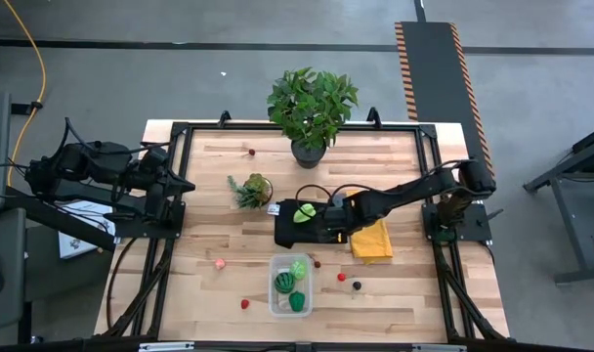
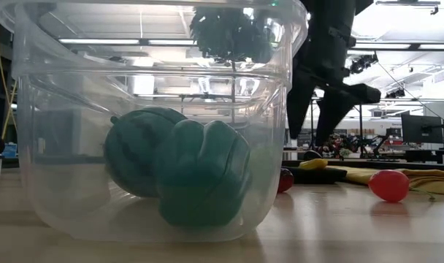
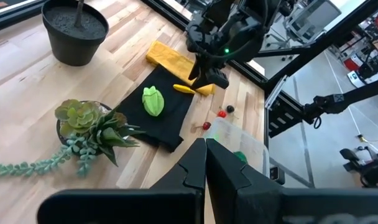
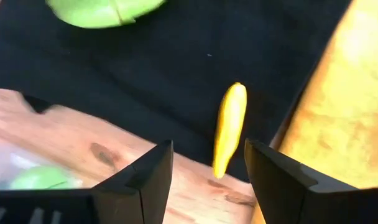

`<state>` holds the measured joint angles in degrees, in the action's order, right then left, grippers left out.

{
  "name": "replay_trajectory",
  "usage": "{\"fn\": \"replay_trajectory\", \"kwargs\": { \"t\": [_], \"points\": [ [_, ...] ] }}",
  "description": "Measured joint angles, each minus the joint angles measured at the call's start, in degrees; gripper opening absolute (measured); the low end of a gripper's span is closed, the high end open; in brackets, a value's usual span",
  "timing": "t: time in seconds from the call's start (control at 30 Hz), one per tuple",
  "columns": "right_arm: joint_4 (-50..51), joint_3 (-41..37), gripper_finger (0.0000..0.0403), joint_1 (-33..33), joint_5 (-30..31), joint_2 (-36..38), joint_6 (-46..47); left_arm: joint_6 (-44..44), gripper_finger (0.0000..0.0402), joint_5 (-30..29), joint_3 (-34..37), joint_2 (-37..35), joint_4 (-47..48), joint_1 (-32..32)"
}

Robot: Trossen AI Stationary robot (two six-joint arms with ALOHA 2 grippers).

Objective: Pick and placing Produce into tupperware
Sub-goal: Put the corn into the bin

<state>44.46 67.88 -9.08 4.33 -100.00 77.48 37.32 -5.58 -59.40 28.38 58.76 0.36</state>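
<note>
My right gripper (image 4: 207, 146) is open and hovers over the black cloth (image 1: 289, 232), touching nothing. A small yellow produce piece (image 4: 229, 127) lies on that cloth just ahead of the gap between the fingers. A lime-green produce piece (image 1: 304, 212) rests on the same cloth. The clear tupperware (image 1: 291, 286) stands near the table's near edge and holds dark green pieces (image 2: 182, 168) and a lime-green one (image 1: 298, 267). Red (image 1: 341, 277), dark (image 1: 356, 285) and pink (image 1: 219, 263) pieces lie loose on the table. My left gripper (image 3: 206, 149) is shut and waits at the table's left edge.
A folded yellow cloth (image 1: 372, 240) lies right of the black cloth. A small succulent (image 1: 250, 189) and a large leafy potted plant (image 1: 311, 110) stand toward the far edge. More red pieces lie at the near side (image 1: 246, 304) and far side (image 1: 251, 152).
</note>
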Motion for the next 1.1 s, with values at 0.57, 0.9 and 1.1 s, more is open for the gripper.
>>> {"fn": "replay_trajectory", "kwargs": {
  "t": [0.57,0.9,1.1],
  "points": [
    [-0.6,0.0,0.0184,1.2,-1.0,-2.9,-1.5,0.0,0.0001,0.6,0.0,0.0,0.2,0.0],
    [-1.6,-0.1,0.0172,2.0,-1.7,-4.4,-2.8,0.0,0.0001,1.0,0.0,0.0,0.2,0.0],
    [-1.6,-0.1,0.0171,2.0,-4.6,-6.4,-2.7,0.4,0.0001,1.5,0.0,0.0,0.2,0.0]
  ]
}}
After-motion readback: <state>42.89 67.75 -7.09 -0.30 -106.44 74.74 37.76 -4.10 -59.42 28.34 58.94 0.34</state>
